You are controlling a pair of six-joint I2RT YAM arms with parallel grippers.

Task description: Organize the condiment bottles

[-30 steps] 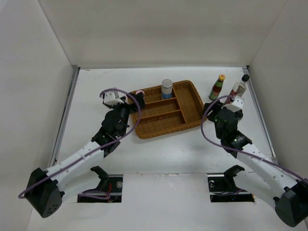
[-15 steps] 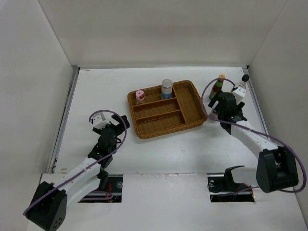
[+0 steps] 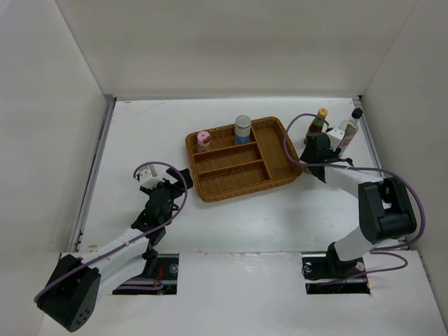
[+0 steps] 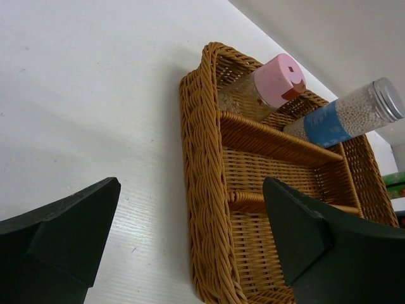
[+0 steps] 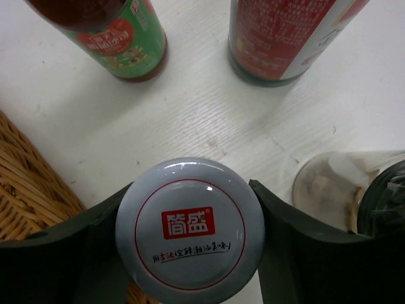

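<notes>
1. At the table's right rear corner, the right gripper [image 5: 190, 197] pinches the white-lidded jar [image 5: 190, 237], with a dark finger against each side of its round lid.
2. The jar looks small, rigid and light. Its lid is glossy and round, so it may well twist or slide in the jaws. The safer hold is probably square across the lid's widest part, with firm but modest pressure.
3. Just left of the jar runs the edge of the wicker tray [image 5: 28, 190]. Beyond it stand the green-labelled bottle [image 5: 123, 41] and the red sauce bottle [image 5: 281, 38], both near. The dark shaker [image 5: 345, 190] sits just beside the right finger, so a lift straight up looks wisest.
4. Across the table, the left gripper [image 4: 190, 190] hangs spread wide and holds nothing, facing the tray's left end. The pink-lidded jar [image 4: 272, 85] and the blue-label jar [image 4: 345, 114] already stand along the tray's far side.
</notes>
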